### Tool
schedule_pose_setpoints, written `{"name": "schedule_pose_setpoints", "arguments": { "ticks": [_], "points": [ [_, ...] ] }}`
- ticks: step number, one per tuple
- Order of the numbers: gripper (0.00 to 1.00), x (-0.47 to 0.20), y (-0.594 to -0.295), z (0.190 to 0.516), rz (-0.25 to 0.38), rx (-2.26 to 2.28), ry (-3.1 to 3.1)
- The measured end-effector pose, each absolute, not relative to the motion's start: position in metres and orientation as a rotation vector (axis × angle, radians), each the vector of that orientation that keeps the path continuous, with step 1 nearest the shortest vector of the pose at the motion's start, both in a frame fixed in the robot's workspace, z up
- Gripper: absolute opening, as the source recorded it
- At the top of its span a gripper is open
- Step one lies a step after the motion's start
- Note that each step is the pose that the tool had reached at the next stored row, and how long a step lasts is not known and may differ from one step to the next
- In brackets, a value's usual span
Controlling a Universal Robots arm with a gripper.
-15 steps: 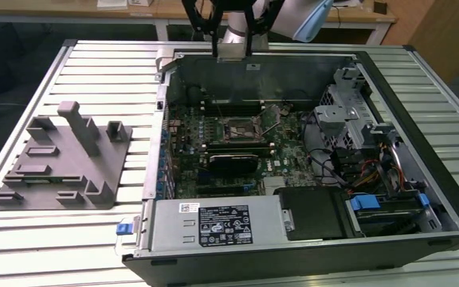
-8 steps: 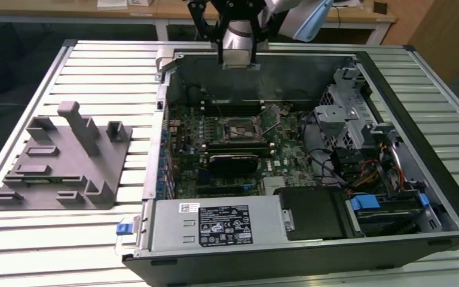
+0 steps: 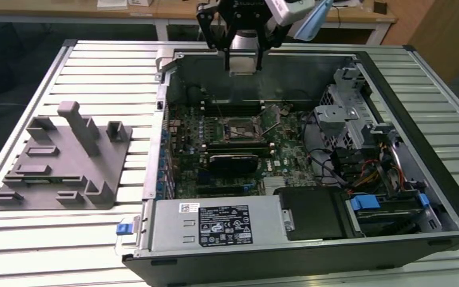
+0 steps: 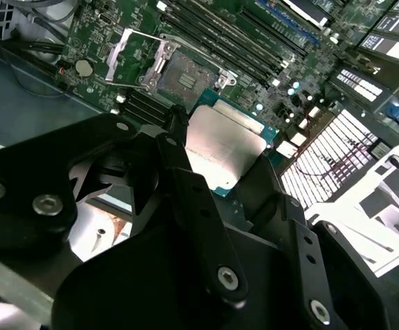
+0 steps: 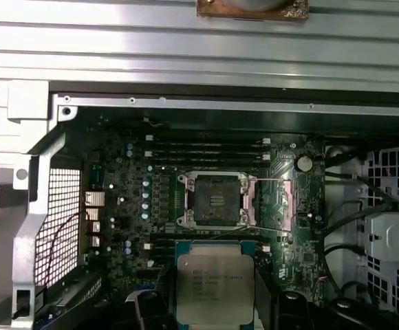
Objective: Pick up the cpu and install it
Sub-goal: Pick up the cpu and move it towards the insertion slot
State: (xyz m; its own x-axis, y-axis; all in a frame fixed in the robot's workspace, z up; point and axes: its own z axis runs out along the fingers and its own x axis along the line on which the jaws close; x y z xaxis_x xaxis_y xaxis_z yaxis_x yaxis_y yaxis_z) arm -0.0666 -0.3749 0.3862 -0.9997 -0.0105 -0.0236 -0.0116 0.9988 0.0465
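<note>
The cpu (image 4: 221, 143), a flat square chip with a silver metal top, is held between the dark fingers (image 4: 177, 148) of my gripper (image 4: 223, 159). It also shows with its green edge in the first wrist view (image 5: 213, 287). In the exterior view the gripper (image 3: 243, 64) hangs above the far wall of the open computer case (image 3: 421, 107), shut on the chip. The motherboard socket (image 5: 212, 200) lies below and ahead of the chip, bare, with its metal load plate (image 4: 132, 56) swung open to one side. Chip and socket are well apart.
A grey plastic fixture block (image 3: 62, 158) stands on the slatted table at the exterior view's left. Inside the case are memory slots (image 5: 206, 152), a power supply (image 3: 213, 224) at the near edge, a drive cage (image 3: 349, 113) and cables (image 3: 333, 164) at the exterior view's right.
</note>
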Motion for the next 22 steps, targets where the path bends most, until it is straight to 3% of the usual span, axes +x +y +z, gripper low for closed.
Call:
{"name": "schedule_pose_setpoints", "arguments": {
  "ticks": [22],
  "points": [
    [0.55, -0.065, -0.374, 0.344, 0.073, -0.017, 3.117]
  ]
}}
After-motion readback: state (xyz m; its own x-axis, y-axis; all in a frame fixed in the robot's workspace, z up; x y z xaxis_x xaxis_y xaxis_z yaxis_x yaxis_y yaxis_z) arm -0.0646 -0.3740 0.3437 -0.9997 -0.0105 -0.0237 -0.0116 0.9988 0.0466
